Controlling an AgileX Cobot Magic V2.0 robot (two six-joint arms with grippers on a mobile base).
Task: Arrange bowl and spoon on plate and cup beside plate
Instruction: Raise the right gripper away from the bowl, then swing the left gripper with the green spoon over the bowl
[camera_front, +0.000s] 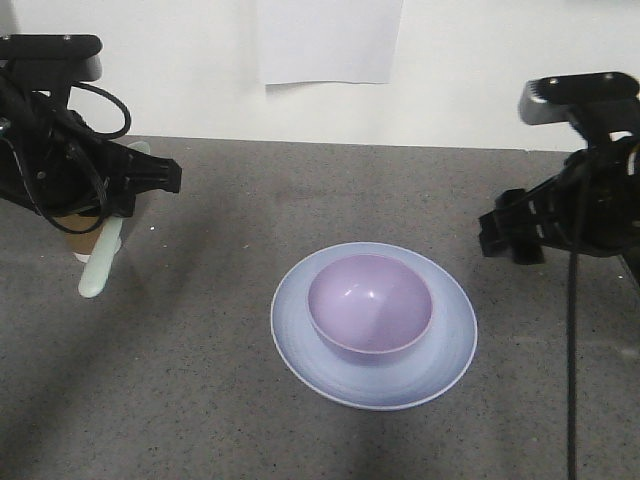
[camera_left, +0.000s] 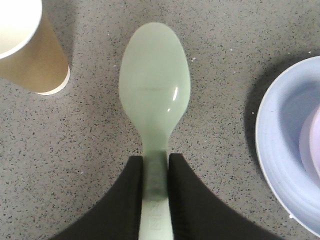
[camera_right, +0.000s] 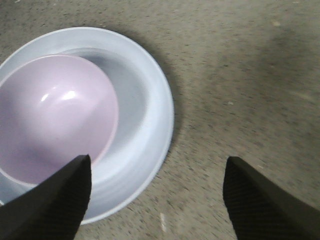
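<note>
Shallow round plate (camera_front: 296, 345) under glossy bowl (camera_front: 370, 300)

Bowl (camera_front: 370, 300) fills the middle of the plate (camera_front: 300, 350), leaving only a ring of bare rim around it. Open table (camera_front: 200, 400) lies between plate and cup (camera_left: 40, 60), crossed by the spoon (camera_left: 155, 85) clamped in the left gripper (camera_left: 156, 162) just beside the cup. Right of the plate, bare table lies under the wide-spread right gripper (camera_right: 157, 160).

pale-blue round plastic plate (camera_right: 155, 110): you see it flat on the grey speckled tabletop (camera_right: 240, 75).
lavender round plastic bowl (camera_right: 55, 115): sits inside that plate.
right gripper (camera_right: 156, 165): your jaws stand wide apart, empty.
</note>
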